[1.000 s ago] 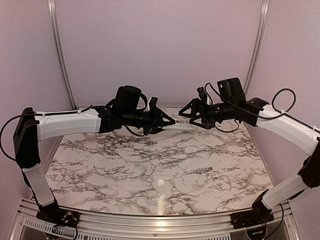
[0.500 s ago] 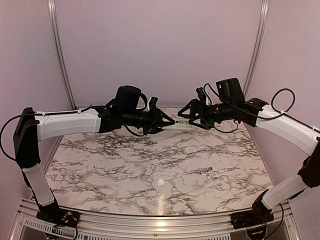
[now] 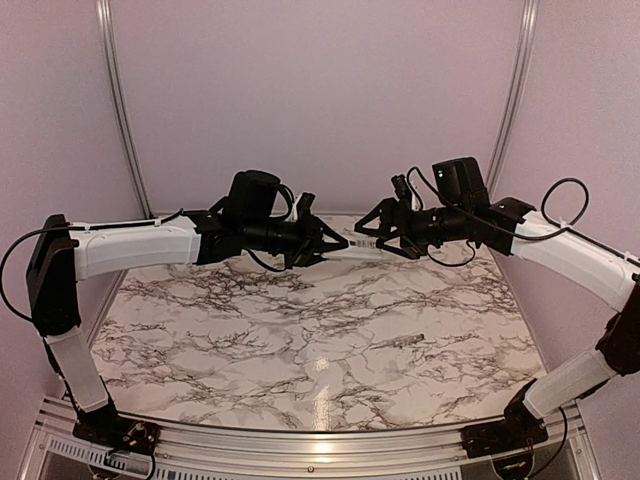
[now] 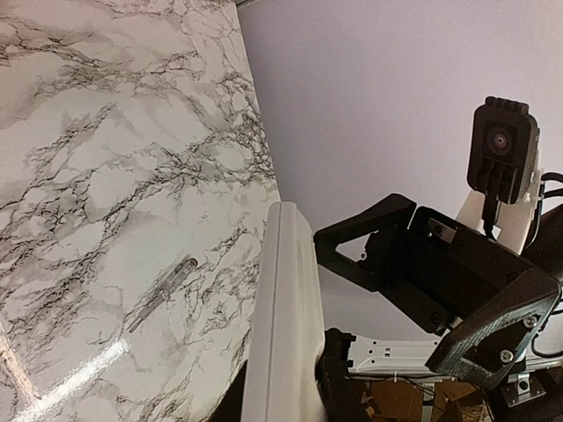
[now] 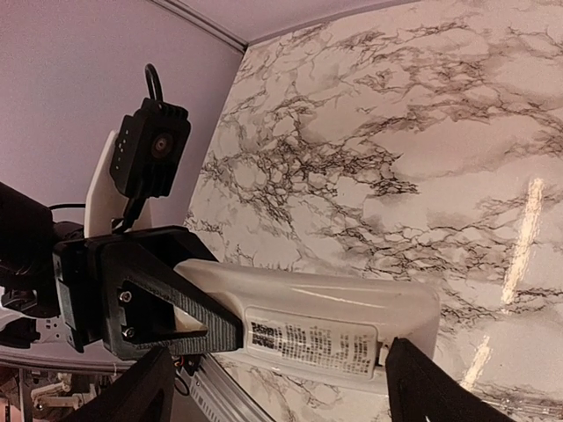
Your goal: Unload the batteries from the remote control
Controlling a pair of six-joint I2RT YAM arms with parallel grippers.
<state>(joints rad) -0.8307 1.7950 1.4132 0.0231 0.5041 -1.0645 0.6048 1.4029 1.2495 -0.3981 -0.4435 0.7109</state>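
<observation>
Left hand (image 3: 340,243) tight on remote control (image 5: 317,325), right hand (image 3: 372,237) wide at its free end, grey stick (image 3: 404,342) on table (image 3: 230,330) below.

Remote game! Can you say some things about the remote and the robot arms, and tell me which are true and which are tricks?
1. The remote lies on the table. False: the left gripper holds it up in the air.
2. The right gripper is open. True.
3. A thin grey stick lies on the table. True.
4. The table is plain black. False: it is white marble with dark veins.
5. The remote has a printed label. True.
</observation>
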